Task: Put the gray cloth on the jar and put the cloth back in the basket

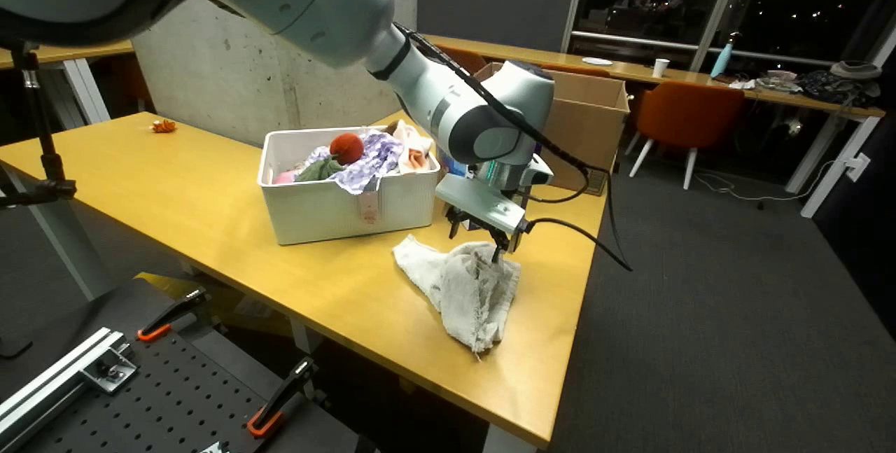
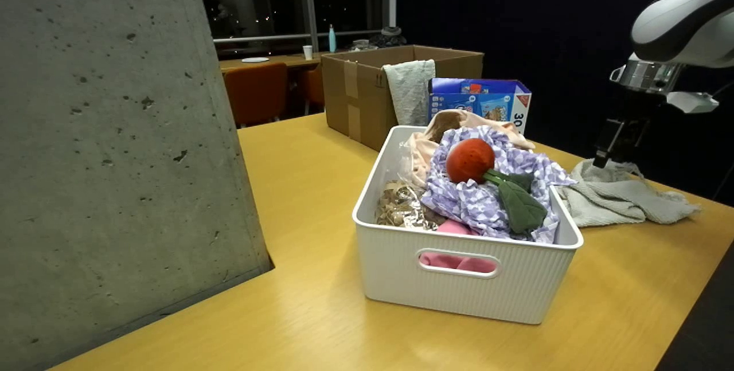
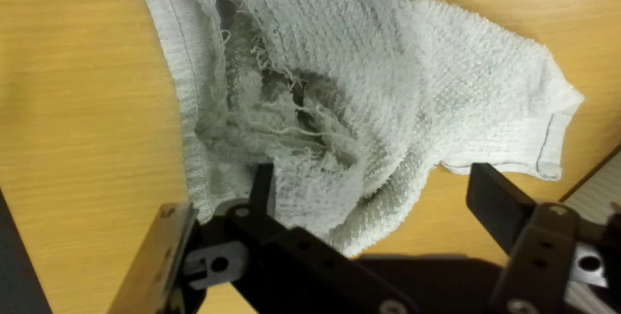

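The basket point(image 2: 453, 293), lower right in an exterior view, holds purple fabric point(image 2: 464, 207) and a round red item point(image 2: 470, 160). The gray cloth point(image 3: 364, 86) lies mid-frame in the wrist view, the gripper point(image 3: 372, 171) spread apart.

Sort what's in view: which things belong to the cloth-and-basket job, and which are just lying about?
Part of the job:
crumpled gray cloth, by the open pincer
white basket
jar: cannot be made out

Just lying about:
brown cardboard box
whitish cloth draped over that box
blue carton
purple patterned fabric in the basket
white cup
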Available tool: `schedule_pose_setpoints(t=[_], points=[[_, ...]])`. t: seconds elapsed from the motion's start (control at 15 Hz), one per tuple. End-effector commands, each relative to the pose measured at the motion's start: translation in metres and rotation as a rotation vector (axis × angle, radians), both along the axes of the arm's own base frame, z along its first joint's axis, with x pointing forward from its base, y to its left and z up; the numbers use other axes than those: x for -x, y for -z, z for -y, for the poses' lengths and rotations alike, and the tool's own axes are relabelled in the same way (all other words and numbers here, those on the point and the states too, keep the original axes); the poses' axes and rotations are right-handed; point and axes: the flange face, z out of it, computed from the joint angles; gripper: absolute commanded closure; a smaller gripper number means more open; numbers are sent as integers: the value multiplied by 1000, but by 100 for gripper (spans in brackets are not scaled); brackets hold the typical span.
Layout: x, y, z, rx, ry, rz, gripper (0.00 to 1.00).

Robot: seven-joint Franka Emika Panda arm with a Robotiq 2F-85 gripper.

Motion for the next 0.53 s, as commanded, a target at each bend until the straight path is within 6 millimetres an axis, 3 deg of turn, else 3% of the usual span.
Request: schedule_pose_setpoints(t=[0.0, 0.47], points=[[4, 11, 10, 4, 34, -10, 0], [4, 22, 27, 17, 77, -29, 0]])
